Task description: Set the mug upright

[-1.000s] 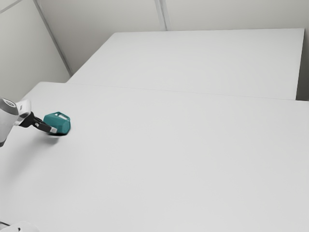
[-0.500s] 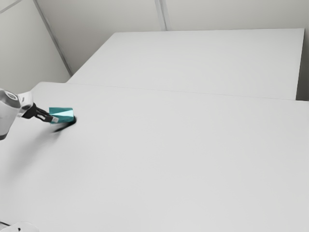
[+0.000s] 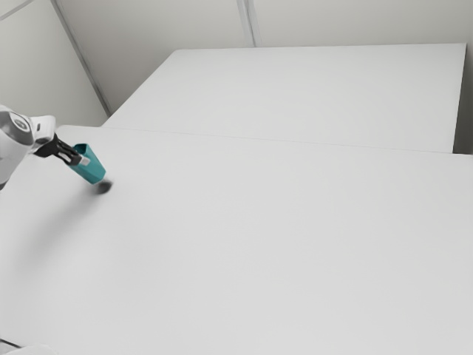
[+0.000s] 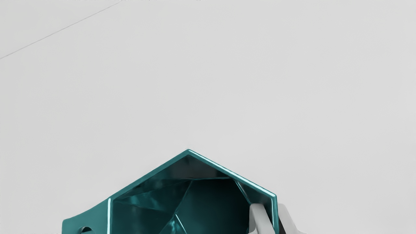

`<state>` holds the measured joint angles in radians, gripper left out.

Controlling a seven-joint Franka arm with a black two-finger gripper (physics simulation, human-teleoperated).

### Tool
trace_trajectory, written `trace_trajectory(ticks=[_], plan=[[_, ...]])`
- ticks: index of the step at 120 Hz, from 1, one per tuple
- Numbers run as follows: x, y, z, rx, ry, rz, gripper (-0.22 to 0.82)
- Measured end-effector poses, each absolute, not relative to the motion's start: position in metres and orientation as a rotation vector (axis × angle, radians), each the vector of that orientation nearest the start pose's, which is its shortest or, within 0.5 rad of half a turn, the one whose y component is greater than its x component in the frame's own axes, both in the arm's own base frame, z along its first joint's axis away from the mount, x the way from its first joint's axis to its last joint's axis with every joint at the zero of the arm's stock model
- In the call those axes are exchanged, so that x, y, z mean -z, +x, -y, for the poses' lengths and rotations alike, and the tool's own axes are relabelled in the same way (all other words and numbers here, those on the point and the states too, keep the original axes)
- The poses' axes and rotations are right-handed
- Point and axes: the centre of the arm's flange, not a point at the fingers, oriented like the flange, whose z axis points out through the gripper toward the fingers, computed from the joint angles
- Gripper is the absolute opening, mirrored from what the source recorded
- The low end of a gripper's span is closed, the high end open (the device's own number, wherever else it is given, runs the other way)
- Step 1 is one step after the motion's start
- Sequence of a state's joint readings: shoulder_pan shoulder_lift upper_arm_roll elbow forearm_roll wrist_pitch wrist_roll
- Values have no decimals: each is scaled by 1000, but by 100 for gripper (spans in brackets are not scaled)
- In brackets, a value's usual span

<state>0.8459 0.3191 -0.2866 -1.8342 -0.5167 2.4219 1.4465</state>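
The mug (image 4: 211, 201) has smooth, flat facets with a glossy glaze-like finish, its rim and inside catching bright streaks — ceramic or plastic, I can't tell. The gripper (image 3: 83, 160) looks dull black, with smooth, matt pale tips. At the exterior view's left, the arm (image 3: 13, 144) has a smooth, plastic-like white shell. The table (image 3: 295, 237) is smooth and matt — the far wall (image 3: 155, 26) likewise matt.

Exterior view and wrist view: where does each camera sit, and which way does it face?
Exterior view: at the arm's side, above table height, looking down across the white table; the arm and gripper come in from the view's left.
Wrist view: on the arm's hand, looking out past its fingertips into the mug's open mouth, tabletop beyond; one finger inside the wall, one outside.
Shared: teal mug, gripper fingers, tabletop.
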Motion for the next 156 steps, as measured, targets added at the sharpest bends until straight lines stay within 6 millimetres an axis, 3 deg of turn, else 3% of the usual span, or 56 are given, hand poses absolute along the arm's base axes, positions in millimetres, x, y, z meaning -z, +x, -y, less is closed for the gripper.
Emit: trace_trajectory(ticks=[16, 50, 65, 86, 123, 156], plan=[[-426, 556, -320, 689, -2955, -869, -18], [-448, 566, -207, 354, -3019, -942, -18], [-450, 569, -164, 247, -3028, -934, -18], [-443, 573, -119, 145, -3051, -865, -18], [-423, 586, -64, 44, -3092, -713, -18], [-416, 586, -40, -10, -3129, -556, -18]])
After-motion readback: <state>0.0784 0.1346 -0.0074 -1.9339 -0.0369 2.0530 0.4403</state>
